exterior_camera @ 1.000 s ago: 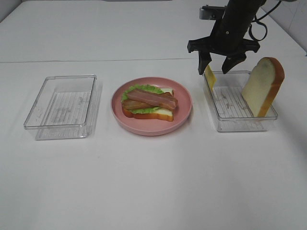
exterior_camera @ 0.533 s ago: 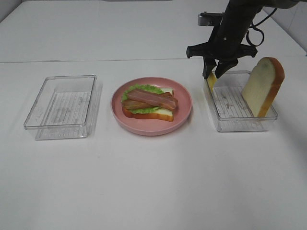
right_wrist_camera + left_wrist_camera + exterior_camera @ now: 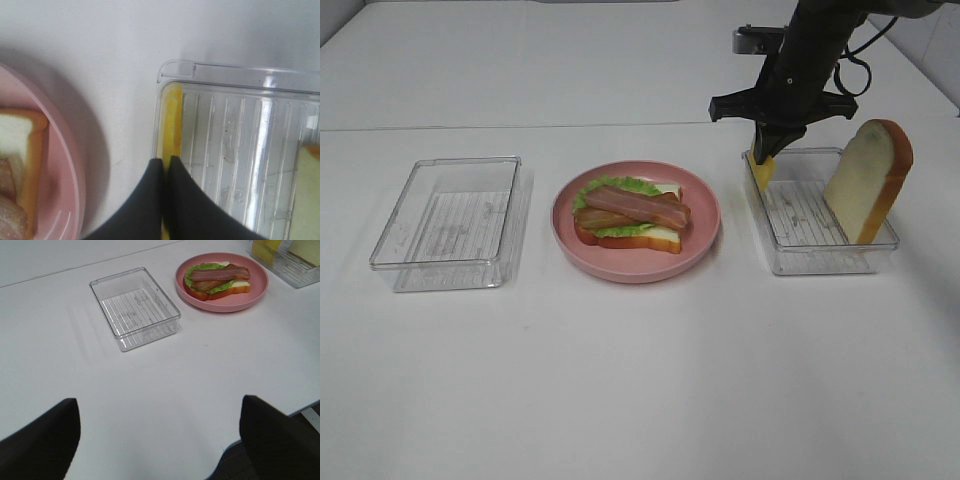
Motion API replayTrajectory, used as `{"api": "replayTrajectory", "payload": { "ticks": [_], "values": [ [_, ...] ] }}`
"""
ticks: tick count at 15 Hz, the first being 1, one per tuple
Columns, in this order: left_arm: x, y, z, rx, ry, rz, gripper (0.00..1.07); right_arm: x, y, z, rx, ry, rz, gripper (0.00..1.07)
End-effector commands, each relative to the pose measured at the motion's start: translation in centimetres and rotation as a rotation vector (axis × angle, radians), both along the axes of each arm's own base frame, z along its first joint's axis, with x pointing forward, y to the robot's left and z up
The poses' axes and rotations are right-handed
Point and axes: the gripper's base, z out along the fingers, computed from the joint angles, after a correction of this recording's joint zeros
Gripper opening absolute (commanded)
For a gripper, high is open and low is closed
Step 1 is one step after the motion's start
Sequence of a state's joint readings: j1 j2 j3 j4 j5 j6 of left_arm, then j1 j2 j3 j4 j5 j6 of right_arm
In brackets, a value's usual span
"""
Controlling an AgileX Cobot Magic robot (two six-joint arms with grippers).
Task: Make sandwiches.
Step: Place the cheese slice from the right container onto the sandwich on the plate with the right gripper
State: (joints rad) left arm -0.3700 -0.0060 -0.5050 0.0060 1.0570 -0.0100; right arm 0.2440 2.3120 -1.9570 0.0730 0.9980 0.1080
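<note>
- Left side, left arm: not seen in the overhead view. Its wrist view shows the left jaws standing wide with nothing between them, above bare surface (image 3: 150, 390) and well apart from every food item.
- Left tray (image 3: 450, 275): clear plastic, holds nothing, plays no part in the coming move.
- Centre, plate (image 3: 620, 272): carries the part-built sandwich (image 3: 630, 215), which is a bread base, lettuce (image 3: 620, 186) and bacon strips (image 3: 638, 206) running roughly left to right. No cheese and no top slice are on it yet.
- Right tray (image 3: 825, 260): the cheese slice (image 3: 761, 172) stands on edge against the wall nearest the plate, its flat faces running along that wall and its long axis front to back.
- Right jaws: closed thin on the upper edge of the cheese slice, the right arm (image 3: 810, 50) coming straight down from above. Whether the slice's lower edge rests on the tray floor cannot be told.
- Far right: a bread slice (image 3: 868, 180) leans upright at the tray's far side, well clear of the jaws.
- Finding: the sandwich lies directly to the left of the jaws, across the tray wall and just beyond it. The slice is held vertical while the stack is flat, so it likely needs lifting over the wall and laying down across the bacon. The right arm is much the nearer.
</note>
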Motion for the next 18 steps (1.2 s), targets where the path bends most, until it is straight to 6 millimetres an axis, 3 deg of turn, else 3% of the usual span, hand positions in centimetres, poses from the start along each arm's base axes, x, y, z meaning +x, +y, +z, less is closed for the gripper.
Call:
{"api": "replayTrajectory", "payload": {
  "ticks": [1, 4, 7, 14, 15, 18],
  "values": [
    [-0.2, 0.0, -0.1, -0.01, -0.023, -0.004, 0.82, -0.4, -0.2, 3.1, 0.013, -0.047, -0.003, 0.0],
    [-0.2, 0.0, -0.1, -0.01, -0.023, -0.004, 0.82, -1.6, 0.2, 7.2, 0.078, -0.104, -0.002, 0.0],
    [-0.2, 0.0, -0.1, -0.01, -0.023, -0.004, 0.82, -2.9, 2.5, 9.7, 0.199, -0.128, 0.063, 0.0],
    [-0.2, 0.0, -0.1, -0.01, -0.023, -0.004, 0.82, -6.3, 12.3, 9.4, 0.334, -0.136, 0.228, 0.0],
    [-0.2, 0.0, -0.1, -0.01, -0.023, -0.004, 0.82, -6.9, 13.8, 8.8, 0.36, -0.119, 0.245, 0.0],
    [-0.2, 0.0, -0.1, -0.01, -0.023, -0.004, 0.82, -6.9, 15.6, 6.5, 0.41, -0.062, 0.237, 0.0]
  ]
}}
